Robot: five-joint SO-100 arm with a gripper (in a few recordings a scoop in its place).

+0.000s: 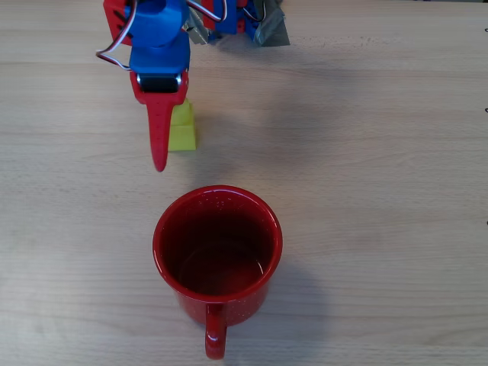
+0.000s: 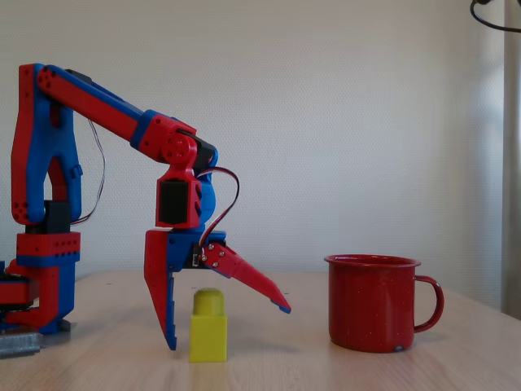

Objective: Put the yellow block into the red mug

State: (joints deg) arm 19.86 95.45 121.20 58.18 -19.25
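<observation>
Fixed view: the red and blue arm point(image 2: 106, 114) is seen reaching from its base at the left, bent over at the elbow so that the gripper point(image 2: 228, 326) is pointed down toward the wooden table point(image 2: 407, 371); the jaws are spread wide apart, with one finger held nearly upright and its tip close to the table, and the other finger angled out to the right, its tip raised above the surface; nothing is clasped between them. The yellow block point(image 2: 208, 326) is stood upright on the table, stud on top, in the gap between the two fingers, just beside the upright one; whether it is touched by that finger cannot be told. The red mug point(image 2: 374, 303) is placed upright on the table to the right of the block, apart from it and from the raised fingertip, with its loop handle turned to the right. In the overhead view the gripper point(image 1: 169, 133) is seen from above near the upper left, one long red finger pointed toward the bottom of the picture; the yellow block point(image 1: 181, 128) is partly covered by the gripper body, lying against the right side of that finger; the red mug point(image 1: 217, 252) is found below it, mouth open upward, its handle directed at the lower edge, and its red interior appears to be bare.
</observation>
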